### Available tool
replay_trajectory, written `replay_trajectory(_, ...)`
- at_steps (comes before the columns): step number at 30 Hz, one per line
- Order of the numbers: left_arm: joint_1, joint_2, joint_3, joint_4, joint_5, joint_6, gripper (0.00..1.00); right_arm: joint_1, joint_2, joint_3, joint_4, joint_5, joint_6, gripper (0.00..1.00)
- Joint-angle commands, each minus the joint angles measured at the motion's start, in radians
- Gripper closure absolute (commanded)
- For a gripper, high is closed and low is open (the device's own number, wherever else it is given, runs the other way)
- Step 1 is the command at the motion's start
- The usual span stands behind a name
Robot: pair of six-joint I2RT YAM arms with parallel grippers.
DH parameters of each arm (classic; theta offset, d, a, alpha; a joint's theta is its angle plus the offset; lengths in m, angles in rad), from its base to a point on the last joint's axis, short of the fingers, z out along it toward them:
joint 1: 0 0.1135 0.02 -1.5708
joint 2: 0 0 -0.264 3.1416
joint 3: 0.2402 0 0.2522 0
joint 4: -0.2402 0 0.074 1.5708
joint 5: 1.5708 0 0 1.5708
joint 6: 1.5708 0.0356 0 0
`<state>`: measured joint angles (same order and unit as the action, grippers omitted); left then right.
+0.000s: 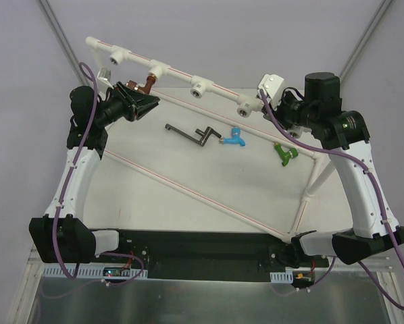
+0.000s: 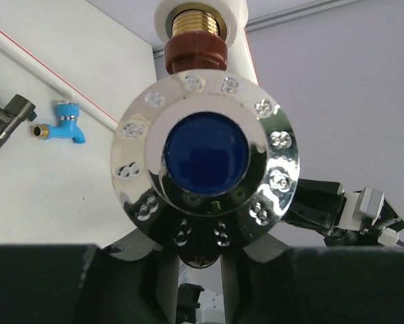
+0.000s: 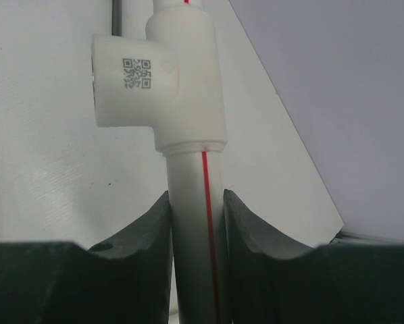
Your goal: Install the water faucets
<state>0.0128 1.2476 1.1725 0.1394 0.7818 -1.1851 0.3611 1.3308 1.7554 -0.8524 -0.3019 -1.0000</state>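
The left fingers (image 2: 131, 270) are shut tight on the small red-brown faucet with a shiny round knob (image 2: 205, 158). Its gold screw end sits partly in a round hole of the long white plastic pipe frame (image 1: 178, 73), at the far side of the desk (image 1: 155, 162). The right fingers (image 3: 144, 229) are shut on a pipe of that frame, just under a white T-piece (image 3: 161, 81), one finger on each side.

The faucet looks small, light and hard. The shiny knob may be slippery, so I think the brown body or the knob's rim is the best place to hold it, with the screw end left free. It likely must go in straight or the screw will jam.

There are four faucets: the red-brown one at the pipe, one blue faucet, one green faucet and one dark grey faucet, the last three lying loose on the desk. I count five round holes along the top pipe. The dark grey faucet lies just beside the blue faucet.
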Motion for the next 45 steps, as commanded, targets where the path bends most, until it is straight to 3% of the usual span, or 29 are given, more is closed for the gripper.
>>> replay_trajectory(1,-0.004,0.015,0.052,0.026,0.008,0.038,1.0,0.012,0.002,-0.034,-0.071,0.03,0.086,0.98)
replay_trajectory(32,0.073,0.056,0.036,-0.007,0.07,0.13,1.0,0.022,0.004,-0.039,-0.071,0.024,0.07,0.98)
replay_trajectory(45,0.073,0.075,0.104,-0.11,0.037,0.231,1.0,0.029,0.005,-0.04,-0.074,0.024,0.066,0.98)
